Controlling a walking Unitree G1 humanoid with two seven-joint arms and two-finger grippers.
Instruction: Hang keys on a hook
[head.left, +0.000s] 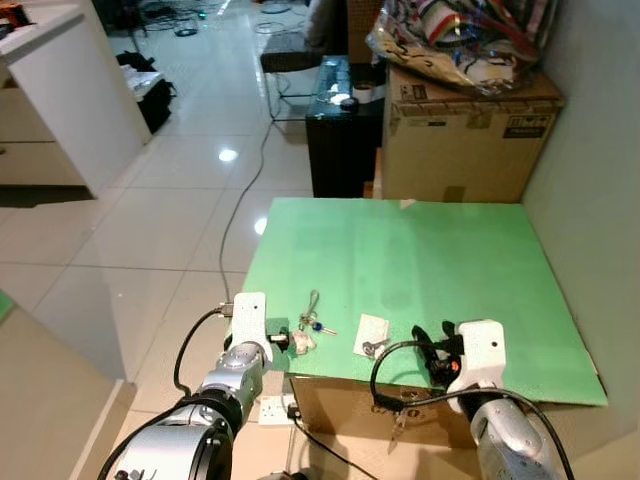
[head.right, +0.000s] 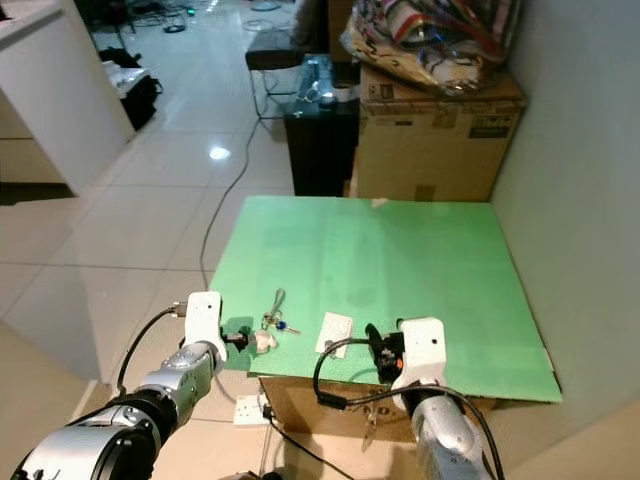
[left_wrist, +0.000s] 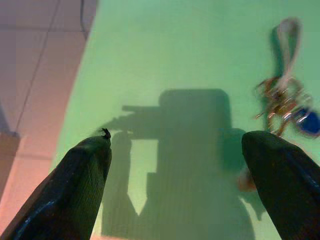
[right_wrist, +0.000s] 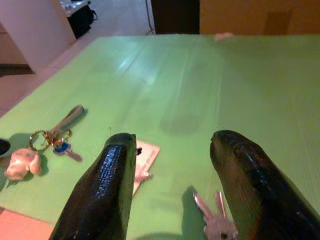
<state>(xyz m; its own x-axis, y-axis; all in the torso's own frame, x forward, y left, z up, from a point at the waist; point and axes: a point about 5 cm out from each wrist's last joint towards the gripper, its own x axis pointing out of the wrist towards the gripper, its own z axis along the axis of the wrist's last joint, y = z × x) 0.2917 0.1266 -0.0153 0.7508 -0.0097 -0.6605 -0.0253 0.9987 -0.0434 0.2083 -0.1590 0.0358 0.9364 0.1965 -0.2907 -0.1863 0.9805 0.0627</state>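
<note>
A key bunch (head.left: 311, 322) with a grey strap, a blue-headed key and a pale pink charm (right_wrist: 22, 162) lies near the front left edge of the green mat (head.left: 420, 260). My left gripper (left_wrist: 176, 142) hovers open at the mat's front left corner, with the bunch (left_wrist: 285, 100) just beyond one finger. A white card (head.left: 372, 335) lies beside it to the right. My right gripper (right_wrist: 173, 139) is open over the mat's front edge, right of the card (right_wrist: 145, 155). Two silver keys (right_wrist: 215, 220) lie under it.
The mat tops a cardboard box beside the right wall (head.left: 600, 200). Behind it stand a large carton (head.left: 465, 140) carrying a full plastic bag (head.left: 470, 40) and a black glass-topped table (head.left: 343, 130). A cable (head.left: 245, 190) crosses the tiled floor; a white counter (head.left: 60, 90) stands left.
</note>
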